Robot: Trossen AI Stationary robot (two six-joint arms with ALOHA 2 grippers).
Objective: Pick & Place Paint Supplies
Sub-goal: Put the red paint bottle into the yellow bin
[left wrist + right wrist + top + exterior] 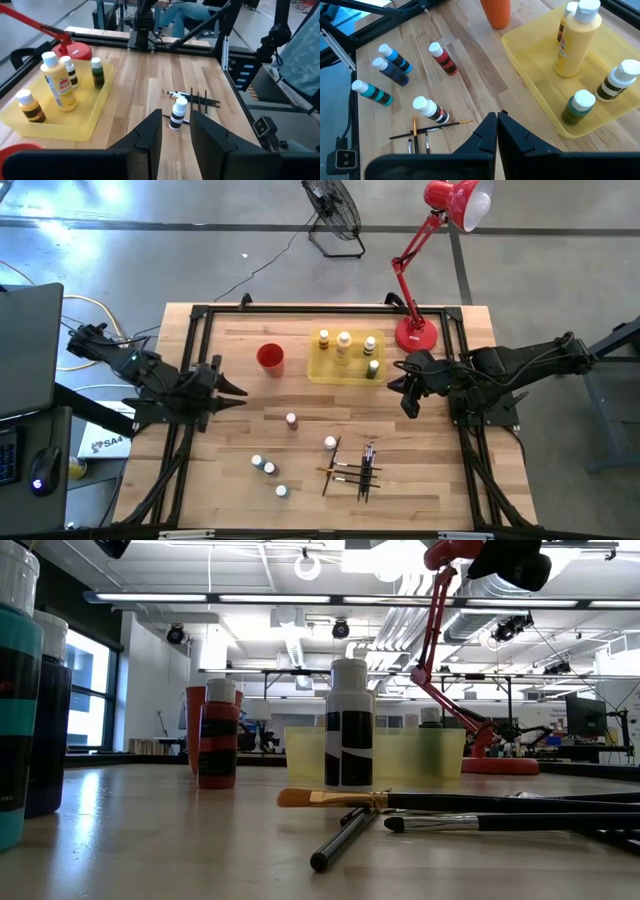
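Tray (318,370) translucent yellow plastic; bottles (343,347) cylindrical, white-capped

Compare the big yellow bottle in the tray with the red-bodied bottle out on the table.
The yellow bottle is much bigger and stands inside the yellow tray; the red bottle is slim and stands on the bare table. The yellow bottle carries a printed label, the red bottle dark bands. Both are upright with white caps.
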